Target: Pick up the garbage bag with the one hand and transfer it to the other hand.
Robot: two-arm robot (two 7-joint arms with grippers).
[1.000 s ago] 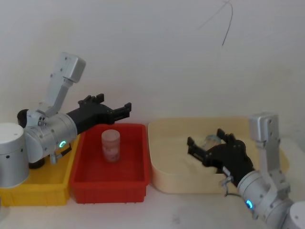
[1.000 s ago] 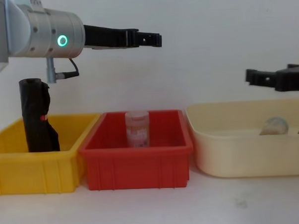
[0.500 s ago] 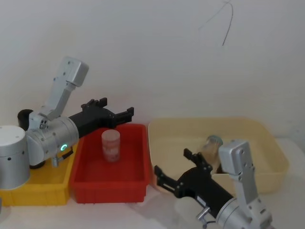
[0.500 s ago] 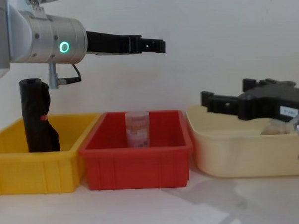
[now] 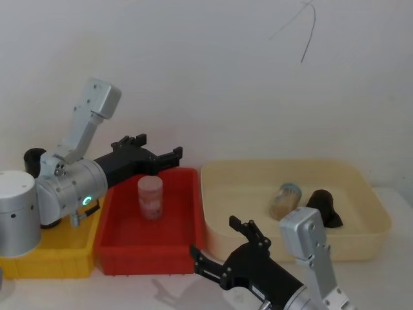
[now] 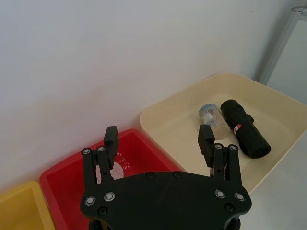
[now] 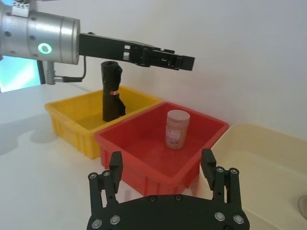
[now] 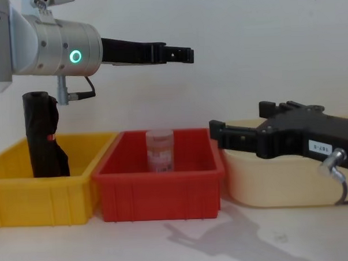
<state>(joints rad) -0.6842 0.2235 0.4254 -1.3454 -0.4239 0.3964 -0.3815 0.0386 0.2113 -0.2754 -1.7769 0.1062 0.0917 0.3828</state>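
Observation:
One black garbage bag roll (image 8: 43, 136) with a red label stands upright in the yellow bin (image 8: 50, 199); it also appears in the right wrist view (image 7: 111, 93). A second black roll (image 6: 244, 129) with a red label lies in the beige tub (image 5: 361, 244), beside a clear jar (image 6: 213, 120). My left gripper (image 8: 179, 52), on the green-ringed arm, hovers open and empty high over the red bin (image 8: 159, 194). My right gripper (image 5: 214, 239) is open and empty, low in front of where the red bin and the tub meet.
A capped jar (image 8: 160, 149) with a pink label stands in the middle of the red bin. The three bins sit side by side against a white wall. Bare white tabletop (image 8: 138, 247) lies in front of them.
My right gripper has moved away from above the beige tub and swung forward and left, down toward the red bin's front corner, uncovering the black roll in the tub. The left arm barely moved.

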